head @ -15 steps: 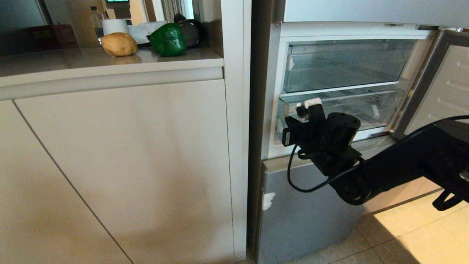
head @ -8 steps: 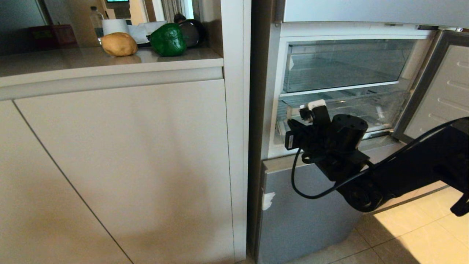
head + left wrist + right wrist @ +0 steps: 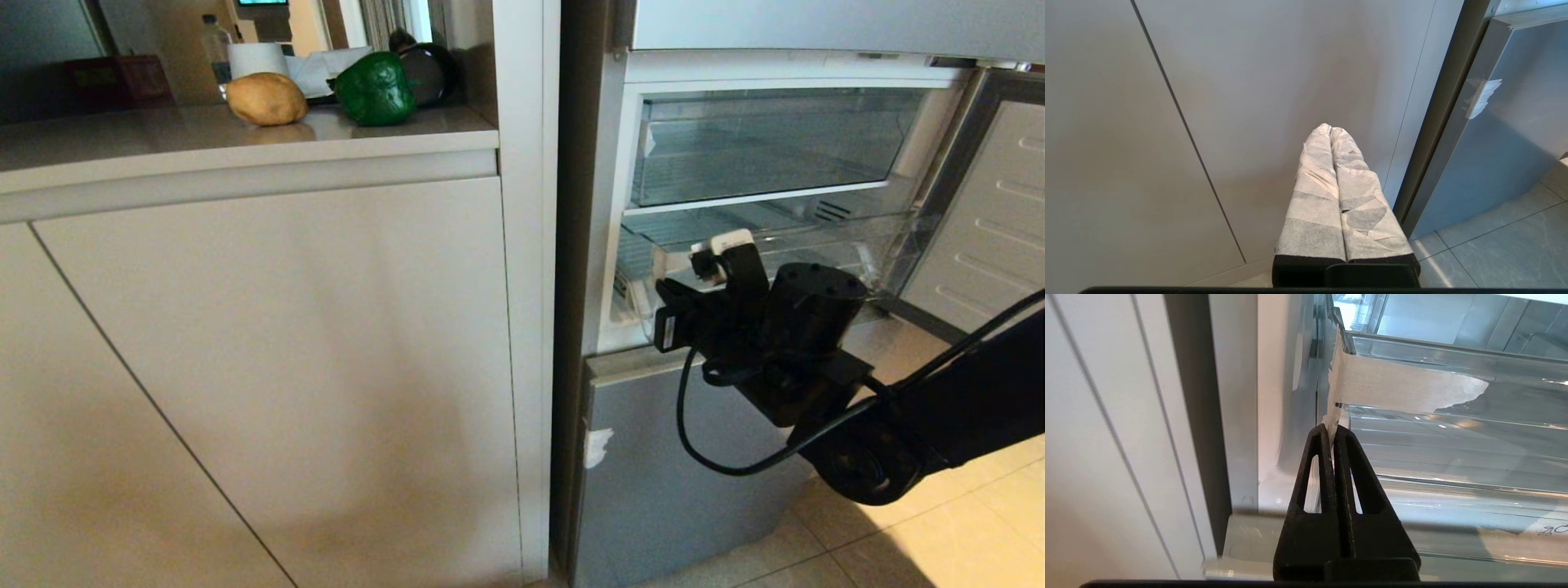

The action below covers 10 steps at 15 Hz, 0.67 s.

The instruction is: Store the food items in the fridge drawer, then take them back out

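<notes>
Clear fridge drawer [image 3: 816, 241]: tape tab [image 3: 1336, 416] pinched by R gripper [image 3: 1333, 430] fingers.

I am in a home kitchen. Just ahead of my right gripper [image 3: 1333, 430] stands a tall silver-blue fridge [image 3: 678, 482] with its middle door swung open, clear plastic drawers [image 3: 767, 147] stacked inside. Off to the side of my hand, beyond the fridge's edge, runs a row of plain beige cabinet doors [image 3: 286, 367] under a pale countertop [image 3: 245, 135]. Up on that counter, well above and away from my hand, sit a potato [image 3: 265, 98], a green bell pepper [image 3: 375, 88], a white paper roll [image 3: 257, 59] and a water bottle [image 3: 214, 41]. Below my hand the floor is pale tile [image 3: 939, 531] with sunlight across it.
</notes>
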Tool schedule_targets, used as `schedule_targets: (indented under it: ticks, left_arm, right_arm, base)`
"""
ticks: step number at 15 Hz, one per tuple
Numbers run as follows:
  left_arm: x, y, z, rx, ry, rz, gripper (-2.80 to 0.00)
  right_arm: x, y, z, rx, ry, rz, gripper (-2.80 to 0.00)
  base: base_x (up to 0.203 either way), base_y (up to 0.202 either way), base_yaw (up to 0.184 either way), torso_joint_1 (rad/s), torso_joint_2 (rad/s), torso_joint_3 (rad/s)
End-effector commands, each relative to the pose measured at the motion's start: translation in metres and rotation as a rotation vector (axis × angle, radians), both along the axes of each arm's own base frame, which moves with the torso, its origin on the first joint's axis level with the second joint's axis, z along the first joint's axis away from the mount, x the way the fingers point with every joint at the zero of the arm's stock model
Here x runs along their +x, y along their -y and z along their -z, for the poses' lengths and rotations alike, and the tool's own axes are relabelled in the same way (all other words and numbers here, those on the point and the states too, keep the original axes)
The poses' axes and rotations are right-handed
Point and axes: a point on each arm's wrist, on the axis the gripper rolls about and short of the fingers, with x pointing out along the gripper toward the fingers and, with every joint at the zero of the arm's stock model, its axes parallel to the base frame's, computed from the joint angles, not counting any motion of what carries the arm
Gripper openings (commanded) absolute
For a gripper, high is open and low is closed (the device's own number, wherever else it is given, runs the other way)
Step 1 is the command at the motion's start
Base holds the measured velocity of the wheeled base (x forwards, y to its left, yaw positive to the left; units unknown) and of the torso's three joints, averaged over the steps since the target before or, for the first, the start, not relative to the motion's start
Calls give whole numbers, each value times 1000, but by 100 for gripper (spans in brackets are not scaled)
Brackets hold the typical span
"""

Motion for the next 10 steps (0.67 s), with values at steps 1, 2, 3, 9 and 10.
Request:
schedule_targets:
  ticks: [1, 2, 3, 9, 10]
  left_arm:
    - [0, 0, 0, 1, -2, 0, -280]
    - [0, 0, 0, 1, -2, 0, -280]
    - [0, 0, 0, 1, -2, 0, -280]
    - [0, 0, 0, -1, -2, 0, -280]
    - [0, 0, 0, 1, -2, 0, -280]
  right_arm:
    - [-10, 4, -4, 2, 3, 0, -280]
    - [-15, 5, -3, -2, -7, -5, -280]
    - [-19, 5, -2, -5, -15, -10, -280]
    - [-48, 3, 7, 16, 27, -27, -280]
    - [-50, 3, 9, 16, 28, -26, -280]
  base:
    - [0, 0, 0, 0, 0, 0]
    - [0, 0, 0, 0, 0, 0]
    - [0, 0, 0, 0, 0, 0]
    - [0, 0, 0, 0, 0, 0]
    - [0, 0, 0, 0, 0, 0]
